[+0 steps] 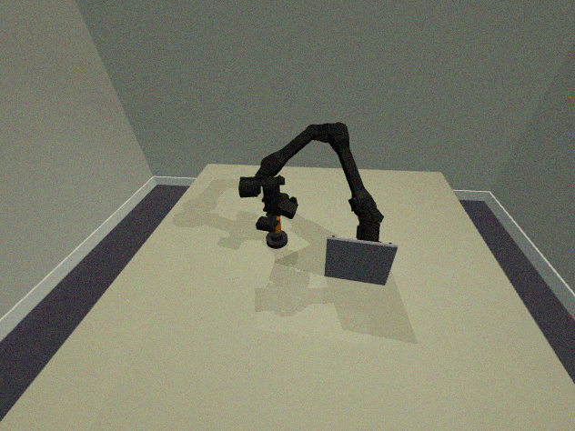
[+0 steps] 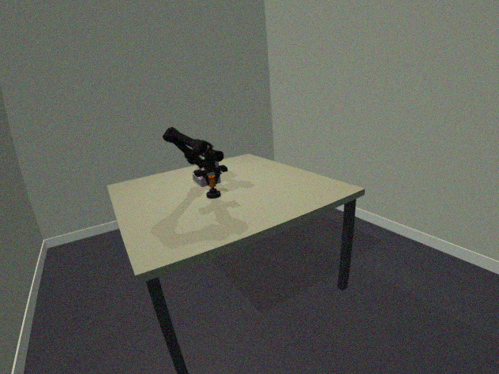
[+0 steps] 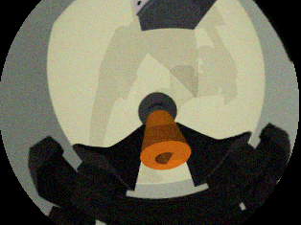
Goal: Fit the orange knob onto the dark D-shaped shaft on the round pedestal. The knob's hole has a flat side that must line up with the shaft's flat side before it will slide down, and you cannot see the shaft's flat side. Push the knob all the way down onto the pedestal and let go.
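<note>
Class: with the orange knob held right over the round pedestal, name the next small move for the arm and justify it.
Probably a slight twist of the knob about its axis under light downward pressure. The gripper is shut on it above the pedestal, and orange still shows above the base, so it seems unseated; the flats may not match.

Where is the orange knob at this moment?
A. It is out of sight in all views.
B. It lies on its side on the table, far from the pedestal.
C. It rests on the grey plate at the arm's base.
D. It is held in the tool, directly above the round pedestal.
D: the tool is shut on the orange knob, and the round pedestal shows just beyond the knob's far end.
</note>
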Motion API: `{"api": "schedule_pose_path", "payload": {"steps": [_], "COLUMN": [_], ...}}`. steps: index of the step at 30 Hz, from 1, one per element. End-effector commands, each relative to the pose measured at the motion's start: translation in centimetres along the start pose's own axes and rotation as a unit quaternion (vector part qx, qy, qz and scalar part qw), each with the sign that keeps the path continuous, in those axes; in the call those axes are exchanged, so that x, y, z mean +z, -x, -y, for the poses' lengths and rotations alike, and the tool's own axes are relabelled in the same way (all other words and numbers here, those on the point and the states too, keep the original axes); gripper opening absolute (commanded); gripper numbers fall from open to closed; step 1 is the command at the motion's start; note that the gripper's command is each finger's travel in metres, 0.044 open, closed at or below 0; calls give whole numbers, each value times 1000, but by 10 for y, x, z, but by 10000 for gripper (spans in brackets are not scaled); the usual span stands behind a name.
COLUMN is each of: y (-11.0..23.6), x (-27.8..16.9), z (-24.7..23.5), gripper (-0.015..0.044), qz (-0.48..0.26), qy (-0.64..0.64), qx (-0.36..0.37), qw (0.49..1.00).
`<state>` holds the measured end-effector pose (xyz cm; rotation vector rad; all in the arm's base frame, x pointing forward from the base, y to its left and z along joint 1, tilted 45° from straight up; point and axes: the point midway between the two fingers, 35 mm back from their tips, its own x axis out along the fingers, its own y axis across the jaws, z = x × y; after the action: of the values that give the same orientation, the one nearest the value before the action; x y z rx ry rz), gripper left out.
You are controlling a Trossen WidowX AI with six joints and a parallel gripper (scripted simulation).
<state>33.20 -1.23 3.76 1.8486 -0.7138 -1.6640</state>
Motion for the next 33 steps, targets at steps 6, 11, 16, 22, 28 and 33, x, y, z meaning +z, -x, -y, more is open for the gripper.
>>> {"api": "schedule_pose_path", "payload": {"steps": [6, 11, 16, 22, 28, 33], "y": [-2, -2, -2, 3, 2, 0], "x": [-1, -1, -1, -1, -1, 0], "z": [0, 0, 0, 0, 0, 1], "gripper": [0, 0, 0, 0, 0, 0], "qz": [-1, -1, -1, -1, -1, -1], "qy": [8, 8, 8, 12, 107, 112], "qx": [0, 0, 0, 0, 0, 0], "qw": [1000, 1000, 1000, 1000, 994, 994]}}
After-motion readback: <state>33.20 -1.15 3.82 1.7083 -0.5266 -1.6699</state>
